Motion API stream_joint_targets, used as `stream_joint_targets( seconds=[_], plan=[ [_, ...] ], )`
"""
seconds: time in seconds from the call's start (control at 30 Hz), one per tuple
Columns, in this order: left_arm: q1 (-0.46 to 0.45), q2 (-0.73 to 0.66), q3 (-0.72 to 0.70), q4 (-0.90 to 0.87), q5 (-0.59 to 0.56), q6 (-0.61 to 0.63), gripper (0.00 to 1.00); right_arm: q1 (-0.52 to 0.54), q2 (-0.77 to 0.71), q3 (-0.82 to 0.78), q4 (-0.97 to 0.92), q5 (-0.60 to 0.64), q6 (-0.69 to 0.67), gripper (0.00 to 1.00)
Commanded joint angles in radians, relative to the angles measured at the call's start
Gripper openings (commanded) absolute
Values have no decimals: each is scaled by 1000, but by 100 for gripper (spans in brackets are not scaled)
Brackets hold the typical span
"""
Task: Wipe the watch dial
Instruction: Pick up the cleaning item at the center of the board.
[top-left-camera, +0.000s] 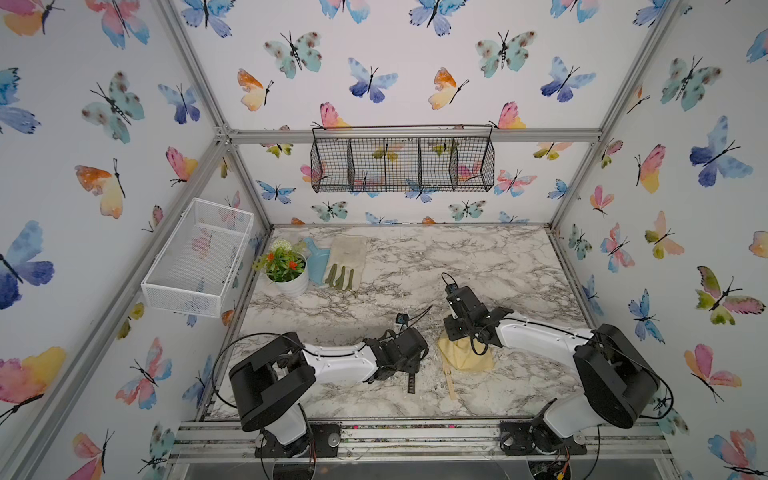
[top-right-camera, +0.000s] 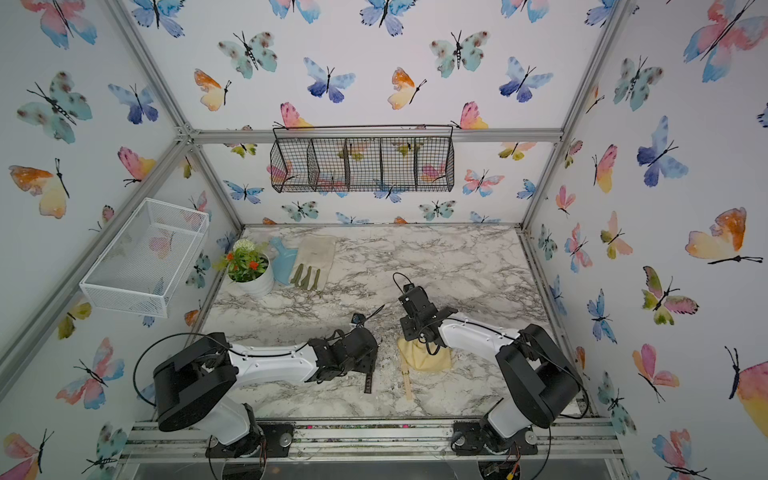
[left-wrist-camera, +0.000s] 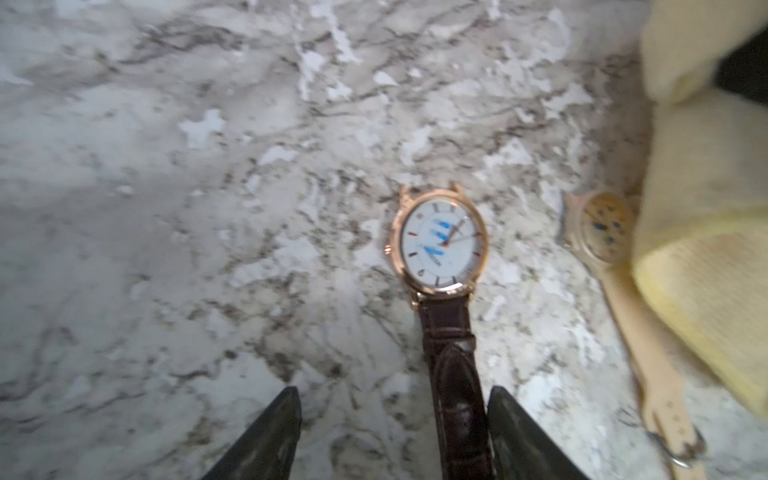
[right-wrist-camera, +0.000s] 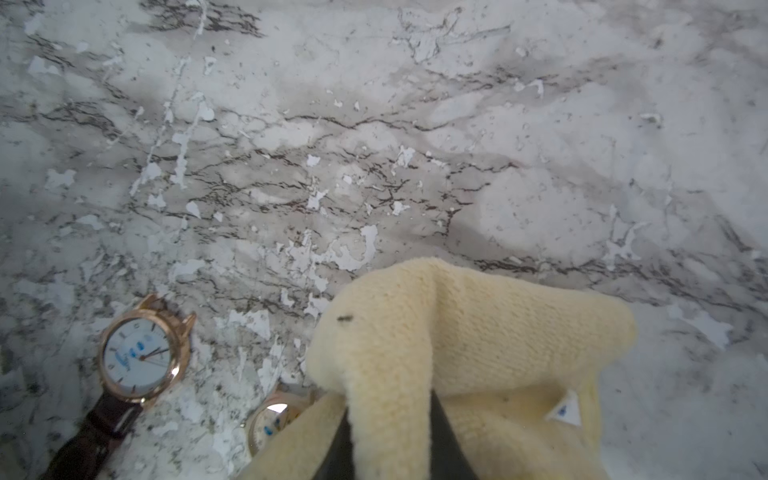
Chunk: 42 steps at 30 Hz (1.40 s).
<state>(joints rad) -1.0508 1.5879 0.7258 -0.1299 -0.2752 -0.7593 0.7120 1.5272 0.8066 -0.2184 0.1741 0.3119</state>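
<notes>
A rose-gold watch with a white dial (left-wrist-camera: 442, 241) smeared with blue marks lies flat on the marble table. Its brown strap (left-wrist-camera: 451, 345) runs between the fingers of my left gripper (left-wrist-camera: 395, 399), which is open, the strap close against one finger. The same watch (right-wrist-camera: 139, 359) shows in the right wrist view. Beside it lies a beige watch (left-wrist-camera: 604, 226) with blue spots on its dial, partly under a yellow cloth (right-wrist-camera: 478, 332). My right gripper (right-wrist-camera: 392, 432) is shut on a raised fold of that cloth. In both top views the cloth (top-left-camera: 467, 355) (top-right-camera: 424, 355) sits beneath the right wrist.
At the back left of the table stand a white flower pot (top-left-camera: 286, 270), a blue scoop (top-left-camera: 318, 259) and a garden glove (top-left-camera: 347, 262). A black wire basket (top-left-camera: 402, 164) hangs on the back wall, a white mesh basket (top-left-camera: 199, 257) on the left wall.
</notes>
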Motion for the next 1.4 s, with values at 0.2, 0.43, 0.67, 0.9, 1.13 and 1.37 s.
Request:
stream_joint_targets(
  seconds=[0.2, 0.43, 0.67, 0.9, 1.13, 1.37],
  plan=[
    [55, 17, -94, -174, -4, 55, 71, 9, -106, -1, 68, -180, -15, 8],
    [107, -8, -165, -155, 3, 78, 71, 106, -117, 52, 97, -218, -17, 8],
    [171, -96, -217, -135, 24, 112, 71, 200, 64, 172, 103, -192, -23, 7],
    [206, -201, -241, -152, 50, 141, 72, 224, 274, 300, 114, -189, -22, 7],
    [278, -259, -292, -116, 119, 140, 73, 236, 388, 377, 90, -180, -30, 7],
    [328, -316, -345, 22, 276, 1, 72, 242, 405, 321, 101, -151, -2, 7]
  ],
)
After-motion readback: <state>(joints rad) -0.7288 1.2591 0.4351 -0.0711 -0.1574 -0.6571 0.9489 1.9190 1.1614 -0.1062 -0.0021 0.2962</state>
